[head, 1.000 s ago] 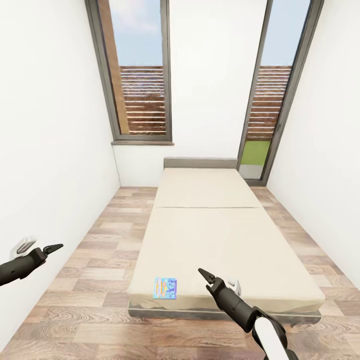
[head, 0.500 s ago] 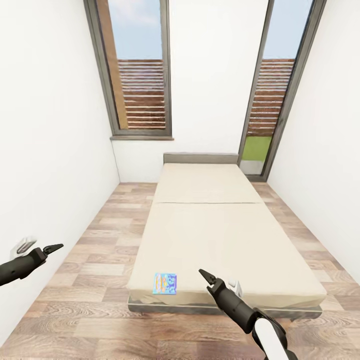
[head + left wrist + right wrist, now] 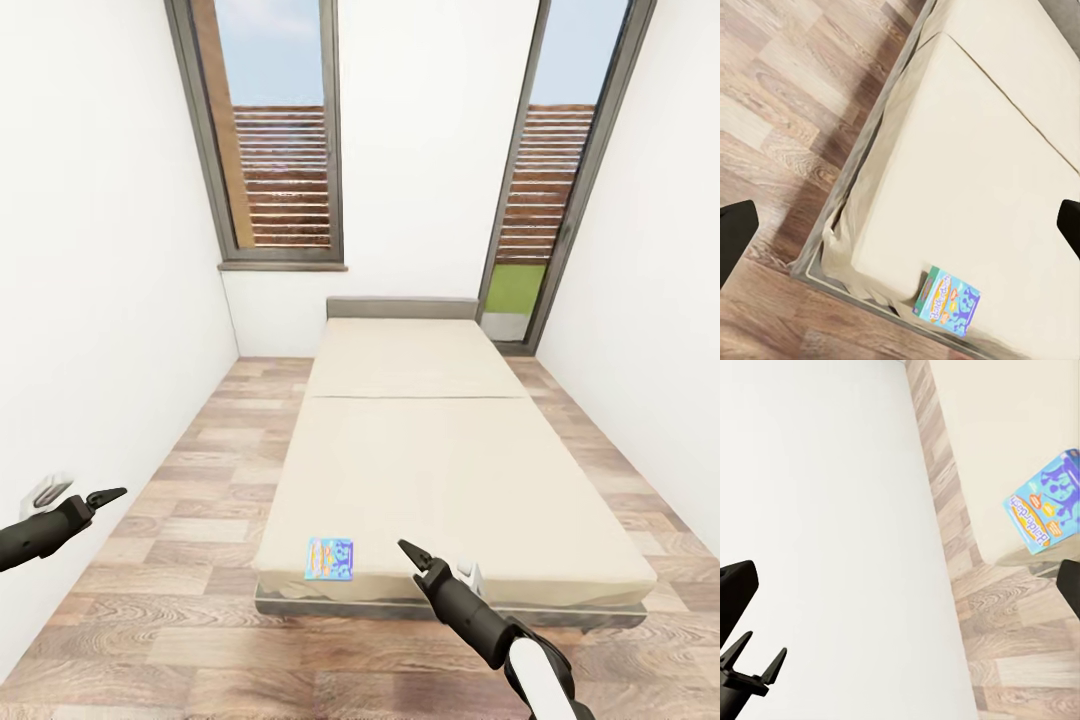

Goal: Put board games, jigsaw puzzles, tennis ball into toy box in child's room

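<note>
A small blue board game box [image 3: 330, 558] is lying at the near edge of the big beige bed [image 3: 440, 470], low in the frame. Wood floor [image 3: 190, 520] is lying open on both sides. The left gripper [image 3: 108, 494] and right gripper [image 3: 410, 553] are holding nothing, fingers spread open.

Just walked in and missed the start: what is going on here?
The robot faces the foot of the bed in a narrow room. A blue board game lies flat near the bed's near edge. The right hand hangs beside it, the left hand out over the floor. Neither holds anything.

Head view high at the bed's [image 3: 440, 470] foot, facing the windows; both wrist views (closer) sharing its near corner.
</note>
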